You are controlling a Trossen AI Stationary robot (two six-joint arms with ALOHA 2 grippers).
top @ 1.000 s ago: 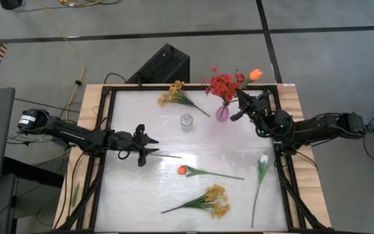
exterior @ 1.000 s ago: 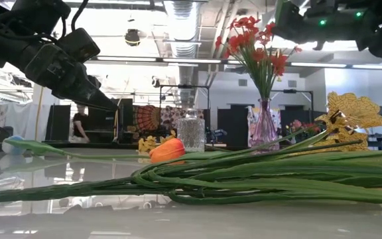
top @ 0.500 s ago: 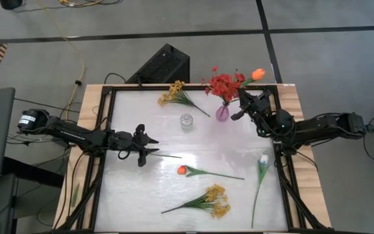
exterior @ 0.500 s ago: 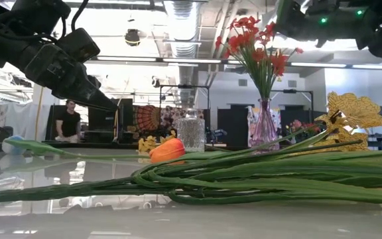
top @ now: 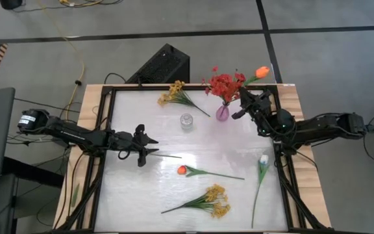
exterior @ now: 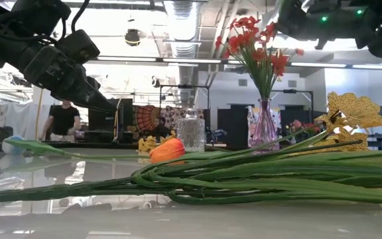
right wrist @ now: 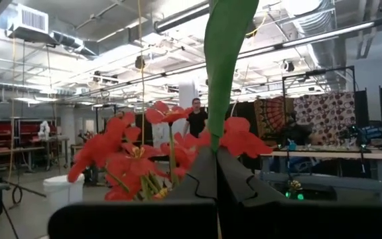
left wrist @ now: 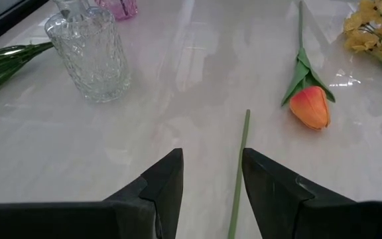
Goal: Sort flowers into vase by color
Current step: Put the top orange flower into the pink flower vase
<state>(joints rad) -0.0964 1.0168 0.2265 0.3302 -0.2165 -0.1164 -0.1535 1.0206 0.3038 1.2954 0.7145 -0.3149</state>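
My right gripper is above the table's far right corner, beside the pink vase that holds red blossom sprays. It is shut on an orange tulip whose blossom sticks out past the far edge. My left gripper hangs open over the table's left middle. In its wrist view a bare green stem lies on the table between its fingers, untouched. A second orange tulip, a white tulip and two yellow sprays lie flat. A clear glass vase stands empty. My right gripper pinches the orange tulip by its green stem and leaf, well below the blossom. The tulip is lifted clear of the table. Its leaf rises beyond the fingertips, and the blossom end slants up toward the far right.
The table has a raised dark frame along its edges. Bare table top lies between the glass vase and the tulips in the middle. A black box sits on the floor past the far edge. A person is in the room behind.
The held tulip's blossom has drifted a little toward the table's far right corner, and my right gripper has shifted slightly with it. In the room behind, a person has stood up and moved.
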